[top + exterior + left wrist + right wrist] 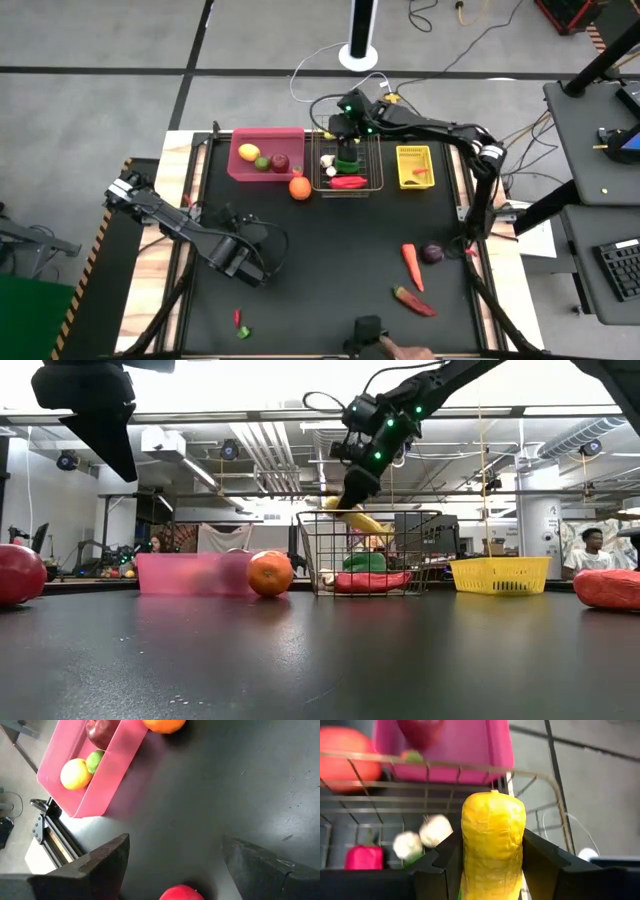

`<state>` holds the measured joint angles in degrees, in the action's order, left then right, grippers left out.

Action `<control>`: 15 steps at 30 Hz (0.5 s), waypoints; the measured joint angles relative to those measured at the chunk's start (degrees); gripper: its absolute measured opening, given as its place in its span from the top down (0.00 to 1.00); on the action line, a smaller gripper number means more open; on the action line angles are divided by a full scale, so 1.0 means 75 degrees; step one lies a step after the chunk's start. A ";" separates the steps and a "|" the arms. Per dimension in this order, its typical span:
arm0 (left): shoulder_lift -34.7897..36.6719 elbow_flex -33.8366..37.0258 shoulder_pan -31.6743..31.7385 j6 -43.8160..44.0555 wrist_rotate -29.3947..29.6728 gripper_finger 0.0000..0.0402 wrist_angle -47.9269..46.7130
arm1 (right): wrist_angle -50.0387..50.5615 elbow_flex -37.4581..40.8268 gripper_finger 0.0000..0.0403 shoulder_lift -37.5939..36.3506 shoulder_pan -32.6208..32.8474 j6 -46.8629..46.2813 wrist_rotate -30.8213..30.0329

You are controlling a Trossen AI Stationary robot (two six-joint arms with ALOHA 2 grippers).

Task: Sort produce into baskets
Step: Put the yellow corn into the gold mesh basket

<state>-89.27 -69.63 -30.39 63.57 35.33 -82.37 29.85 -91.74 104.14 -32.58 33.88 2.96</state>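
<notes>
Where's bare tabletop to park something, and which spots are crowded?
Free: the wide middle of the table, between the orange and the carrot. Crowded: the wire basket itself, with the right gripper holding corn above it.

- Pink bin (268,166): rectangular, at the counter's far edge; holds a yellow lemon (248,152), a green lime (263,162) and a dark red apple (281,162).
- Orange (299,188): on the counter, just beside the pink bin's near corner.
- Wire basket (371,185): right of the pink bin; holds white garlic (327,159), a green pepper (346,167) and a red piece (348,182).
- Corn (492,845): yellow, tilted, gripped over the wire basket.
- Yellow bin (414,166): narrow, right of the wire basket.
- Carrot (412,266), purple onion (432,253), red chilli (414,301): well apart from the pink bin, on the near right.
</notes>
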 joint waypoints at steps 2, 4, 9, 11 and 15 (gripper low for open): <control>0.0000 0.0000 0.0000 0.0003 0.0005 0.26 0.0003 | 0.0176 0.0000 0.61 0.0069 -0.0025 0.0031 -0.0198; 0.0003 0.0000 0.0000 0.0026 0.0017 0.26 0.0005 | 0.0345 0.0000 0.61 0.0087 -0.0058 0.0037 -0.0439; 0.0003 0.0000 0.0000 0.0063 0.0017 0.26 0.0009 | 0.0701 0.0000 0.61 0.0090 -0.0098 -0.0027 -0.1079; 0.0003 0.0000 0.0000 0.0079 0.0017 0.26 0.0017 | 0.0746 0.0000 0.61 0.0078 -0.0112 -0.0081 -0.1203; 0.0003 0.0000 -0.0003 0.0139 0.0017 0.26 0.0036 | 0.0783 0.0000 0.60 0.0058 -0.0174 -0.0249 -0.1201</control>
<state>-89.25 -69.63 -30.41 64.61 35.46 -82.10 35.73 -91.74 104.57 -33.89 32.02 -6.04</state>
